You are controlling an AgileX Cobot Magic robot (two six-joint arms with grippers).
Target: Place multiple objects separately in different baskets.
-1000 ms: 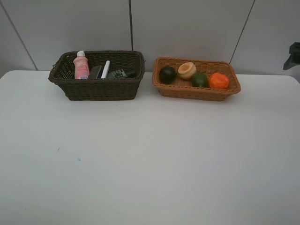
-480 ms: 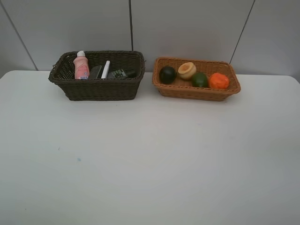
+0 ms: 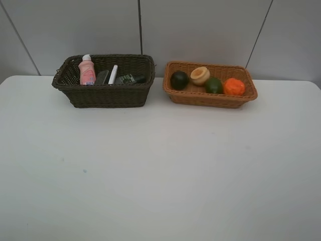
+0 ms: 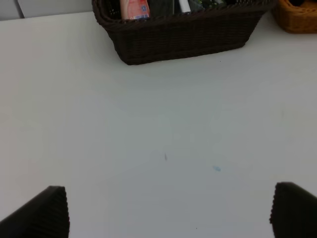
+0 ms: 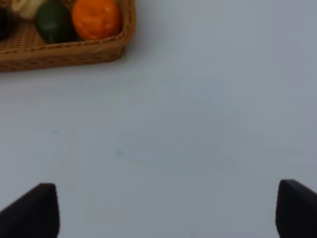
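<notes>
At the back left stands the dark brown basket [image 3: 105, 95] [image 4: 183, 37]. In it are the pink bottle [image 3: 87, 71] [image 4: 134, 8], a black eraser [image 3: 102, 77], the white marker [image 3: 113, 74] [image 4: 184, 5] and a dark green bottle [image 3: 131, 79]. The tan basket [image 3: 210, 98] [image 5: 59, 52] at the back right holds the mangosteen [image 3: 179, 80], peach [image 3: 200, 75], green fruit [image 3: 213, 85] [image 5: 53, 22] and orange [image 3: 234, 86] [image 5: 96, 18]. Neither arm shows in the high view. My left gripper [image 4: 168, 210] and right gripper [image 5: 168, 208] hang open over bare table, nothing between their fingers.
The white table [image 3: 160, 165] spreads wide in front of both baskets. A grey panelled wall [image 3: 200, 30] rises right behind them.
A dark arm part at the right edge of the high view has gone out of sight. The baskets and their contents have not moved.
</notes>
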